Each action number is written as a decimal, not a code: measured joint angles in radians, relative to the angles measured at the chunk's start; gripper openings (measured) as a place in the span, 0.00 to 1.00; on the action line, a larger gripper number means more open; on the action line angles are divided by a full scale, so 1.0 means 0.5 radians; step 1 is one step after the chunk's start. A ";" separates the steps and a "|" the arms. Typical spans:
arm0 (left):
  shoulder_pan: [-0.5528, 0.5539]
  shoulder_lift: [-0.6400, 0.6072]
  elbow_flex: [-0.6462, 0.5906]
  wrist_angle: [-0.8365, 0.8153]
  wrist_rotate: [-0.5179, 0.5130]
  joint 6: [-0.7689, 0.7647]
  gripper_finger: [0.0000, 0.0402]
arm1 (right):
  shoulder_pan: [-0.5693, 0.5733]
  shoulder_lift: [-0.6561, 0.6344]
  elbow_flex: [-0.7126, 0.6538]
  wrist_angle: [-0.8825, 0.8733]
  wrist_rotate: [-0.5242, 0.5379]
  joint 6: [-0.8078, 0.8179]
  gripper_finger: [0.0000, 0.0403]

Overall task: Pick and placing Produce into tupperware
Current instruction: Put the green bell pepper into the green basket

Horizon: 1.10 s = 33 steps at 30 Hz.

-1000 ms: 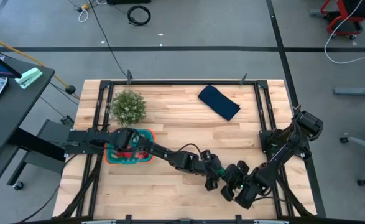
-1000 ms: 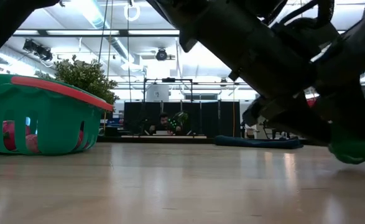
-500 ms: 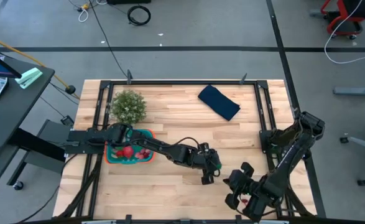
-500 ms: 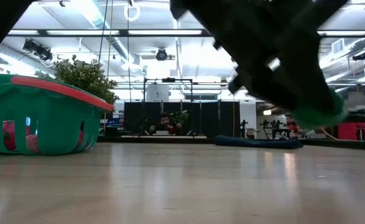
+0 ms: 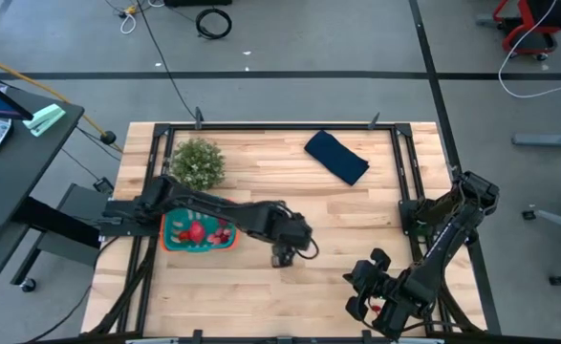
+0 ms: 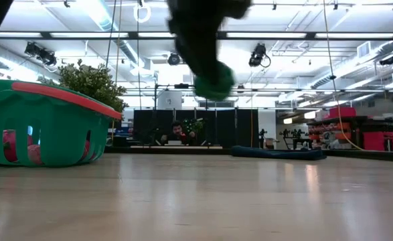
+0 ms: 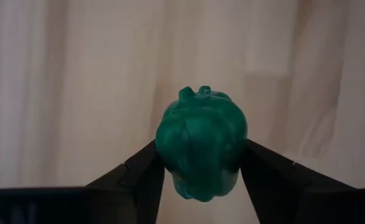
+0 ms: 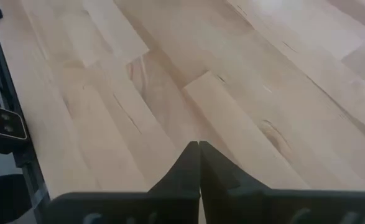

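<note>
The green toy pepper (image 7: pixel 202 146) sits between the fingers of my left gripper (image 5: pixel 282 256), which hovers over the middle of the table, right of the tupperware. In the low view the pepper (image 6: pixel 213 82) hangs high above the wood. The teal tupperware with its orange rim (image 5: pixel 201 232) stands near the table's left edge with red and pink produce (image 5: pixel 196 230) inside; its ribbed wall (image 6: pixel 42 127) shows in the low view. My right gripper (image 8: pixel 199 149) is shut on nothing, waiting by the near right corner (image 5: pixel 364 296). My left gripper pinches the green pepper between its two fingers, one finger (image 7: pixel 142 177) on each of its opposite sides (image 7: pixel 166 155). The fingers point down from above. The pepper is lifted clear of the table, its stem end (image 7: pixel 194 93) facing away from the gripper.
A bushy grey-green plant (image 5: pixel 197 162) stands just beyond the tupperware. A dark blue folded cloth (image 5: pixel 337 157) lies at the far right. Black frame rails (image 5: pixel 402 172) run along the table's sides. Bare wood (image 5: pixel 290 191) lies between the tupperware and the cloth.
My left gripper has carried the green pepper up from just above the table and toward the table's left, nearing the tupperware. My right gripper has risen almost straight up.
</note>
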 joint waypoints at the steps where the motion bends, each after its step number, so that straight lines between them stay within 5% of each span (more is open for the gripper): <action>1: 0.003 -0.038 0.001 -0.086 -0.002 -0.022 0.51 | 0.000 0.000 0.000 0.000 0.000 0.000 0.00; 10: -0.011 -0.247 0.000 -1.102 0.001 -0.305 0.50 | -0.001 0.001 0.000 -0.011 -0.004 0.006 0.00; 33: -0.153 -0.402 -0.026 -1.122 -0.069 -0.421 0.51 | 0.106 0.001 -0.001 -0.042 -0.031 0.085 0.00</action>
